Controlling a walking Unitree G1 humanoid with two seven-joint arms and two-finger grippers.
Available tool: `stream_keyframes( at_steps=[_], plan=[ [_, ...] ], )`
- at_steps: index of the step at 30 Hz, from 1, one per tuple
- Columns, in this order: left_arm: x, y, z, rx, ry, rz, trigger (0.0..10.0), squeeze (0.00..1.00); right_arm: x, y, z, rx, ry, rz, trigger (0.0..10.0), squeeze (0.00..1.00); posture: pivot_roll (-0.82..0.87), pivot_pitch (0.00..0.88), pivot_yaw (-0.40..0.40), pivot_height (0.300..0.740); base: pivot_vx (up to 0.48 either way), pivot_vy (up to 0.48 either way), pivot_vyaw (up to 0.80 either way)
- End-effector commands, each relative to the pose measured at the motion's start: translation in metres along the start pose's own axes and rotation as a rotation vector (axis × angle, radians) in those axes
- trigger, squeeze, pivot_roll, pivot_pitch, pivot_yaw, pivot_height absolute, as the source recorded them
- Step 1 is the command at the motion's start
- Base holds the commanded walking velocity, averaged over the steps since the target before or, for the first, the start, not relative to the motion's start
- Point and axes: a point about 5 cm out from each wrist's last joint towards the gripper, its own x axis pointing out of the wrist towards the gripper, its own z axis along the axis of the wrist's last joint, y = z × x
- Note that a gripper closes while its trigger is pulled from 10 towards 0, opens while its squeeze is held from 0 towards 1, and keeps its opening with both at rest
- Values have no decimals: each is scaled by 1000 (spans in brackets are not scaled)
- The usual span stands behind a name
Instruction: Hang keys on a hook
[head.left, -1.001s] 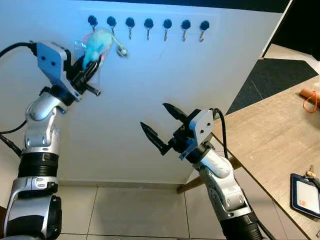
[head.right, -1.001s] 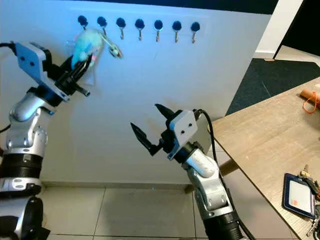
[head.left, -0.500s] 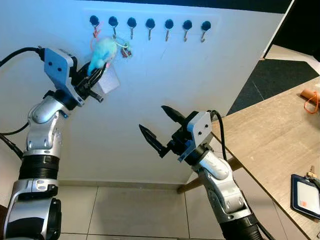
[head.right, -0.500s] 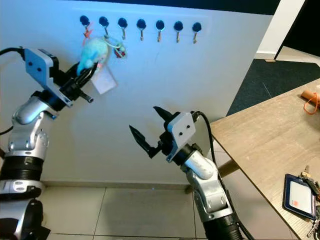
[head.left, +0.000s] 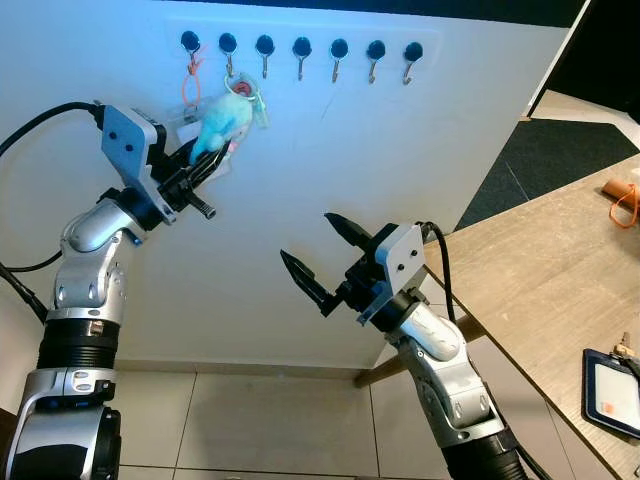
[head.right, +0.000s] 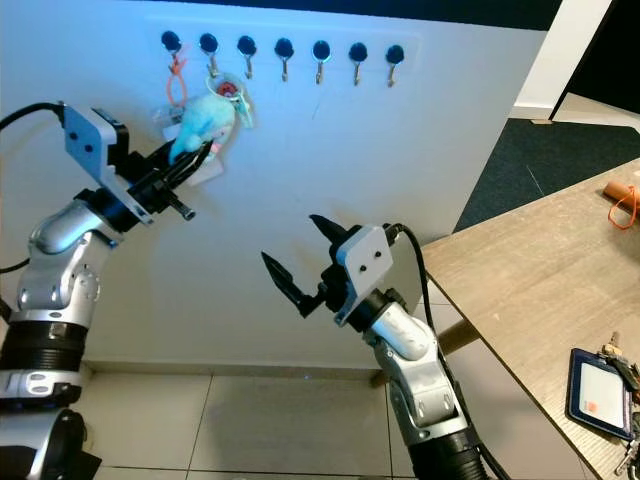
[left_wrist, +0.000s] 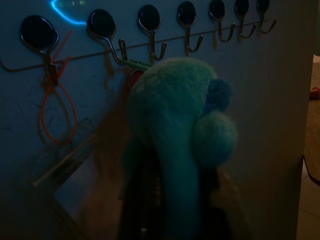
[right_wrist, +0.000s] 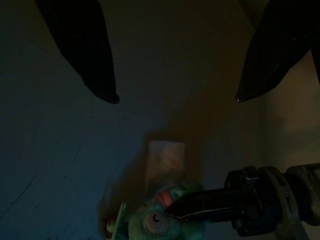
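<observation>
The left gripper (head.left: 205, 158) is raised to the wall (head.left: 420, 160), its fingers pinched on the keys (head.left: 226, 120), a bunch with a pale blue plush toy. The plush sits just below the second hook (head.left: 229, 48) from the left, and in the left wrist view a green loop (left_wrist: 135, 63) from the bunch lies at the base of that hook (left_wrist: 112, 42); whether it is fully caught on the hook cannot be told. An orange cord (head.left: 189, 82) hangs from the first hook (head.left: 189, 44), beside the plush. The hooks form a row of seven near the top of the wall, the other five bare. The right gripper (head.left: 316, 258) is held lower, in front of the wall and well apart from the hooks, its two fingers spread wide with nothing between them. To the robot's right stands a wooden table (head.left: 540, 270), with a badge holder (head.left: 612, 390) near its near edge and an orange object (head.left: 622, 195) at its far side. The floor (head.left: 250, 430) below is tiled.
</observation>
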Motion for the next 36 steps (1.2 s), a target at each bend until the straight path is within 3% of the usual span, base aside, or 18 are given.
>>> stream_keyframes(
  at_steps=[1, 23, 26, 27, 28, 30, 31, 32, 35, 36],
  plan=[
    [1, -2, 2, -3, -4, -19, 10000, 1000, -1, -1, 2, -3, 1, -5, 10000, 0, 31, 26, -39, 740, 0, 0, 0],
    [3, -5, 8, -53, -25, -50, 10000, 1000, 6, -4, 13, 22, -70, -19, 10000, 0, 36, 32, -38, 740, 0, 0, 0],
    [-2, -3, 1, -91, -7, -36, 10000, 1000, 4, -4, 10, 32, -56, -20, 10000, 0, 36, 32, -38, 740, 0, 0, 0],
    [-7, -6, -8, -119, 27, -65, 10000, 173, 1, -4, 5, 49, -37, -23, 10000, 0, 36, 32, -38, 740, 0, 0, 0],
    [-21, -20, -33, -178, 142, -172, 10000, 0, -5, -3, -11, 92, 31, -30, 10000, 0, 33, 32, -33, 740, 0, 0, 0],
    [-34, -33, -54, -194, 241, -245, 10000, 0, -13, -1, -26, 120, 101, -32, 10000, 0, 33, 32, -33, 740, 0, 0, 0],
    [-34, -33, -54, -194, 241, -245, 10000, 0, -13, -1, -26, 120, 101, -32, 10000, 0, 33, 32, -33, 740, 0, 0, 0],
    [-48, -47, -75, -195, 347, -294, 10000, 0, -23, 1, -45, 143, 183, -35, 10000, 0, 32, 30, -27, 740, 0, 0, 0],
    [-55, -53, -86, -202, 400, -317, 10000, 0, -29, 1, -54, 155, 220, -38, 10000, 0, 32, 30, -27, 740, 0, 0, 0],
    [-64, -61, -100, -194, 478, -338, 10000, 0, -36, 2, -64, 164, 263, -51, 10000, 0, 32, 30, -26, 740, 0, 0, 0]
  ],
)
